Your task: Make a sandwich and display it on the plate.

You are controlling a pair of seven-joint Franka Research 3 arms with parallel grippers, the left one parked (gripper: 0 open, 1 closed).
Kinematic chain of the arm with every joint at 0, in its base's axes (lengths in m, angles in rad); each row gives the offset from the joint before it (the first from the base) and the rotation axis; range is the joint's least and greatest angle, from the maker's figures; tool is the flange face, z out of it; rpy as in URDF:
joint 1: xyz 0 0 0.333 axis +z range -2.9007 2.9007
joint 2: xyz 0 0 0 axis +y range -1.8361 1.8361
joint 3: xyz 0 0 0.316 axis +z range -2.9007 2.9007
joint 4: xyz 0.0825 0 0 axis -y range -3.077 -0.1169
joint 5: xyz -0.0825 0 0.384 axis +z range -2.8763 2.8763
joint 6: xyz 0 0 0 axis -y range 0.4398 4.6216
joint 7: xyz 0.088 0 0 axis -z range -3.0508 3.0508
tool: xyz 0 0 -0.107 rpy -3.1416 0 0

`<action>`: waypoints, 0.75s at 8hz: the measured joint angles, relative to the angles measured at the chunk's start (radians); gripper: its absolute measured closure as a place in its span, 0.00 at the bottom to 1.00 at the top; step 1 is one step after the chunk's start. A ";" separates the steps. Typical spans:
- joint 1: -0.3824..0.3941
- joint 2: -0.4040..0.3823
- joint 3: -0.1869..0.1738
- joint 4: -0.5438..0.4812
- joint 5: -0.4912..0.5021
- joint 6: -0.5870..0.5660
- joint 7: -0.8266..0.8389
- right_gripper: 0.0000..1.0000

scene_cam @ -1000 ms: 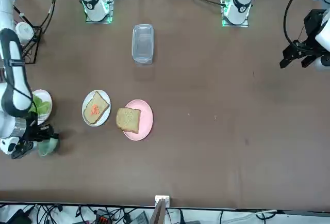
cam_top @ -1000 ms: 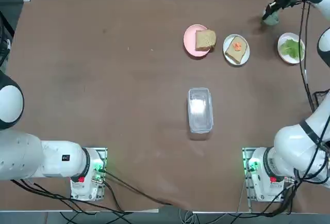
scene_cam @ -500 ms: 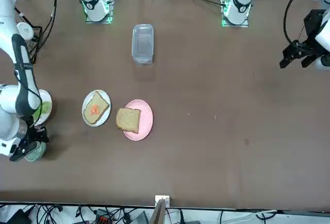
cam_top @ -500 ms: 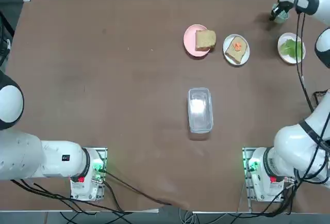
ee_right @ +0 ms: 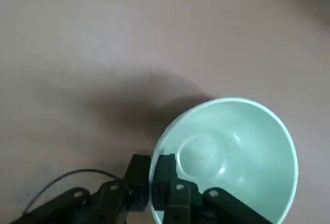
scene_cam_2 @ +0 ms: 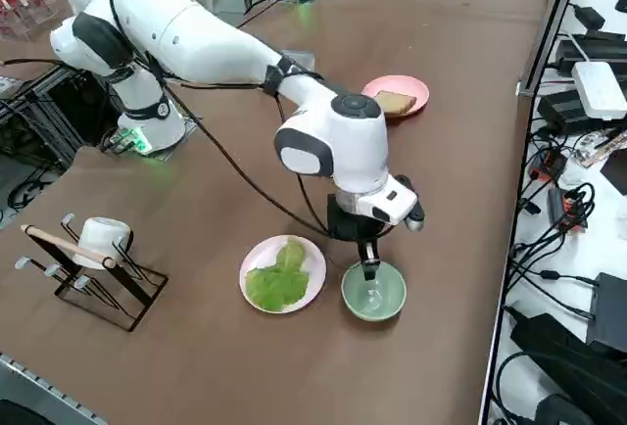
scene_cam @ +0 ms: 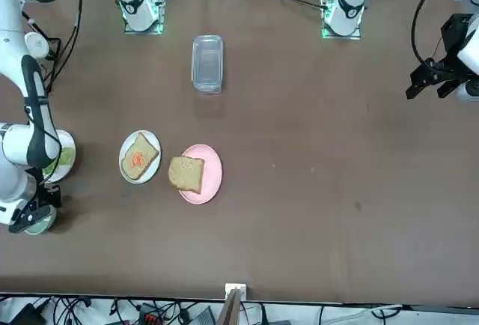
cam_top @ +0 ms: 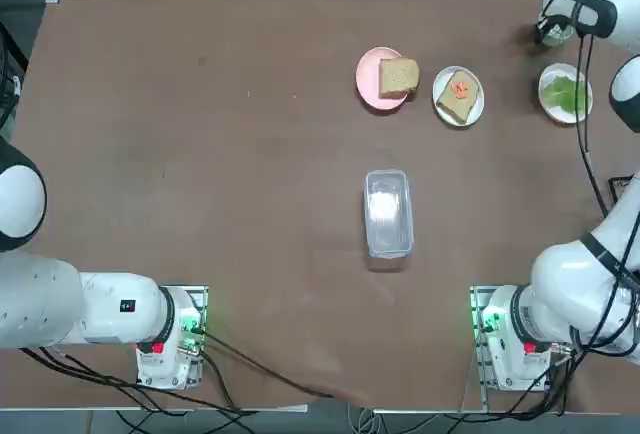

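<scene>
Green bowl [scene_cam_2: 373, 293]: bare inside, right gripper [scene_cam_2: 369, 270] pinching its rim. White plate [scene_cam_2: 255, 259] just beside bowl, lettuce [scene_cam_2: 277, 282] on it. Second white plate [cam_top: 475, 114]: bread slice [cam_top: 456, 103] topped with orange-red filling [cam_top: 460, 89]. Pink plate [cam_top: 368, 79] near that one, plain bread slice [cam_top: 399, 76] partly over its edge. Clear lidded container [cam_top: 388, 214] on open table. Right arm [scene_cam_2: 235, 53] reaches over table, cable [scene_cam_2: 235, 165] hanging beside lettuce plate.
</scene>
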 joint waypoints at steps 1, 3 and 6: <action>0.001 0.004 0.000 0.000 -0.001 0.020 0.020 0.95; 0.002 0.009 0.000 0.000 -0.005 0.042 0.042 0.95; 0.003 0.015 -0.001 0.000 -0.005 0.068 0.059 0.93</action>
